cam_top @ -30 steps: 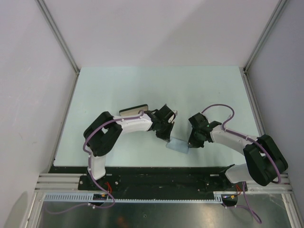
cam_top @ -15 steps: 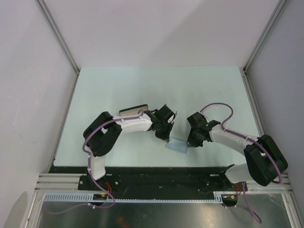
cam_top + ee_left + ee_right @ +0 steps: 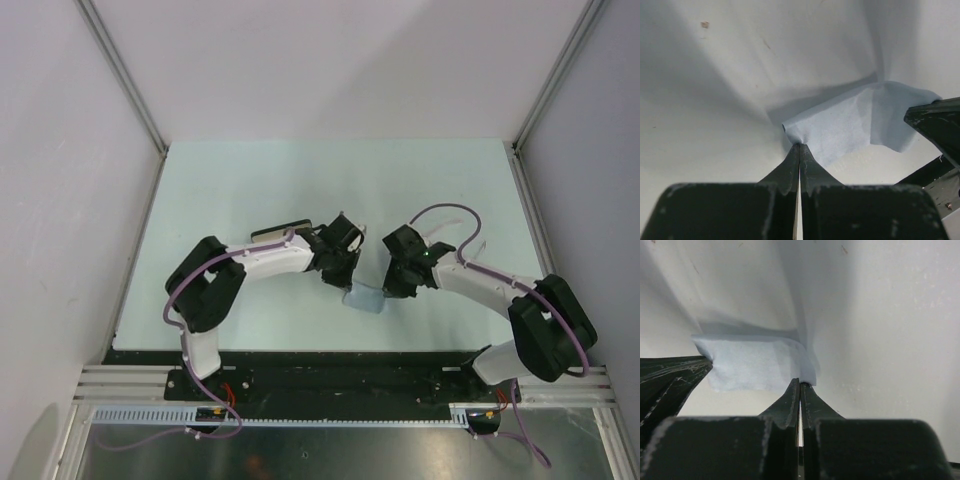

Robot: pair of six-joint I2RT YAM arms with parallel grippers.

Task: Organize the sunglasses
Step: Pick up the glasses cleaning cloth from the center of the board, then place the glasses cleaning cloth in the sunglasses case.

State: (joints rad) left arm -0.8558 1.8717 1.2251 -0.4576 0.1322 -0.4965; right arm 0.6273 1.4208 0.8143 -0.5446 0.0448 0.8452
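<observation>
A light blue cloth (image 3: 366,298) hangs between my two grippers near the table's front middle. My left gripper (image 3: 347,285) is shut on its left corner; in the left wrist view the cloth (image 3: 850,122) fans out from the closed tips (image 3: 799,146). My right gripper (image 3: 390,290) is shut on the right corner; in the right wrist view the cloth (image 3: 755,362) spreads left from the tips (image 3: 800,382). The other gripper's fingers show at each wrist view's edge. The sunglasses are partly in view behind the right arm. A black oblong case (image 3: 280,233) lies behind the left arm, partly hidden.
The pale table (image 3: 250,180) is bounded by white walls at the back and both sides, with metal rails (image 3: 130,90) in the corners. The arm bases stand on a black strip (image 3: 330,370) at the near edge.
Both grippers have shifted a little to the left and away from the near edge, carrying the cloth with them. The right arm's cable loop has moved left too.
</observation>
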